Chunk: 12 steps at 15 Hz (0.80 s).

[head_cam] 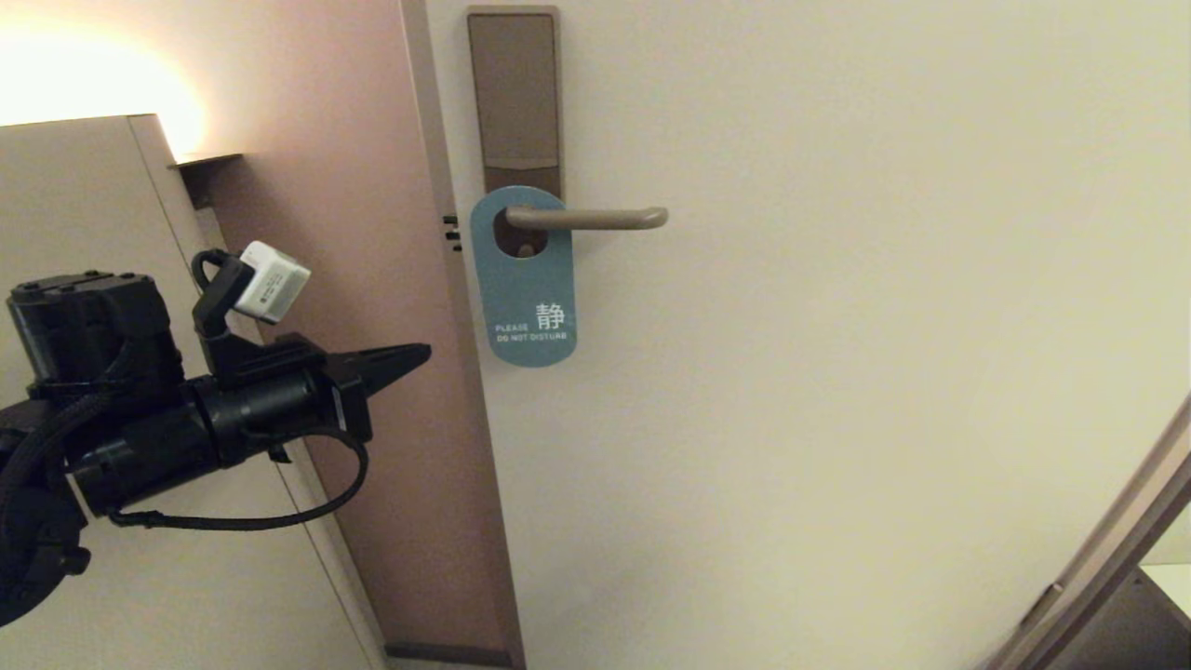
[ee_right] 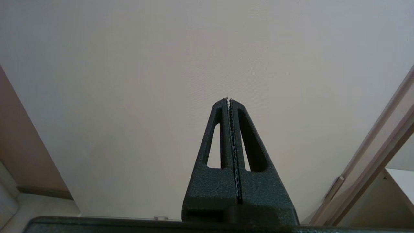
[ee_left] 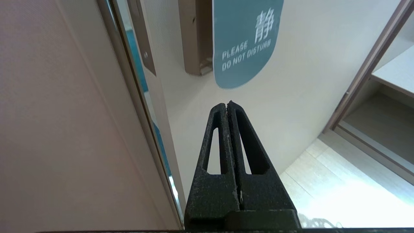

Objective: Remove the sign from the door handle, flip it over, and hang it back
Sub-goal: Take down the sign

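Nearest the robot, on the left of the head view, the black left gripper (head_cam: 423, 352) reaches toward the door with its two fingers pressed flat together and nothing between them; its tip points to the right, lower than and left of the sign and clear of it. From the left wrist view the same closed tip (ee_left: 228, 104) sits just short of the sign's rounded lower edge without touching. The black right gripper (ee_right: 228, 99) appears only in its own wrist view, likewise fully closed on nothing, facing a bare stretch of the cream door (ee_right: 161, 64).

Farther off, on the cream door panel (head_cam: 837, 326), the flat teal-blue oblong door-hanger sign (head_cam: 524, 298) hangs by its oval hole on the slim bronze-beige metal lever door handle (head_cam: 595, 219), its "PLEASE DO NOT DISTURB" side facing outward. The handle projects to the right from a tall brown rectangular lock plate (head_cam: 513, 93), whose lower part the sign covers. Left of the door runs a pinkish-brown wall (head_cam: 354, 233).
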Tool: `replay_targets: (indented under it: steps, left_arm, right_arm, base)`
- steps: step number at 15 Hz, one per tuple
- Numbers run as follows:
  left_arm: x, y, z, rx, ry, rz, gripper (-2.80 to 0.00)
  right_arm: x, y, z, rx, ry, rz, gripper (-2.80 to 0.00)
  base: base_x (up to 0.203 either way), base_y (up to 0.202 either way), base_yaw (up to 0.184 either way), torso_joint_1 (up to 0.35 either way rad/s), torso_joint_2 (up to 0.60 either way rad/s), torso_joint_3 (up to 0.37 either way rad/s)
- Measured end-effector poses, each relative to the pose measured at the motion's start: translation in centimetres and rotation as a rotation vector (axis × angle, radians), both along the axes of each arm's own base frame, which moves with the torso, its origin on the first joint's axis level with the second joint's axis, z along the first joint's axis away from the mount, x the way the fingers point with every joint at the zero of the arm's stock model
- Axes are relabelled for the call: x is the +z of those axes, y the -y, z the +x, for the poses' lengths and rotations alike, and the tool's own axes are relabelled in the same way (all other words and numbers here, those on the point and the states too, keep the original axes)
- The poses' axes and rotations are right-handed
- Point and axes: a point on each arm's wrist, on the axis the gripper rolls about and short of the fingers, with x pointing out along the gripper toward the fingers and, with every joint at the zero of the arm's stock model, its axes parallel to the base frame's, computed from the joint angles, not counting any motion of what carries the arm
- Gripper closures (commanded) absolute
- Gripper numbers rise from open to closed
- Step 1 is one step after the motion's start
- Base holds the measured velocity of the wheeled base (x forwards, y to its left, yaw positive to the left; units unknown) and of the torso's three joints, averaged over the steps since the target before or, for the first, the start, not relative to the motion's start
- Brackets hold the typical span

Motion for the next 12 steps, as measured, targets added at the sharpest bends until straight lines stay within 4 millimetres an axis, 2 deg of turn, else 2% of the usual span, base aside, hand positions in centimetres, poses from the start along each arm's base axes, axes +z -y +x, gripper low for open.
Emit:
replay_targets:
  steps: [6, 7, 12]
  left_arm:
    - [-0.71, 0.28, 0.55, -0.045, -0.030, -0.002, 0.00]
    - [-0.76, 0.31, 0.55, -0.045, -0.034, -0.003, -2.80]
    - [-0.91, 0.39, 0.53, -0.046, -0.035, 0.003, -2.80]
  right_arm:
    - [0.00, 0.00, 0.00, 0.000, 0.000, 0.000, 0.00]
    - [0.00, 0.00, 0.00, 0.000, 0.000, 0.000, 0.00]
    - [0.00, 0.00, 0.00, 0.000, 0.000, 0.000, 0.00]
  base:
    - [0.000, 0.000, 0.000, 0.000, 0.00, 0.000]
    - [0.000, 0.000, 0.000, 0.000, 0.00, 0.000]
    - [0.000, 0.000, 0.000, 0.000, 0.00, 0.000]
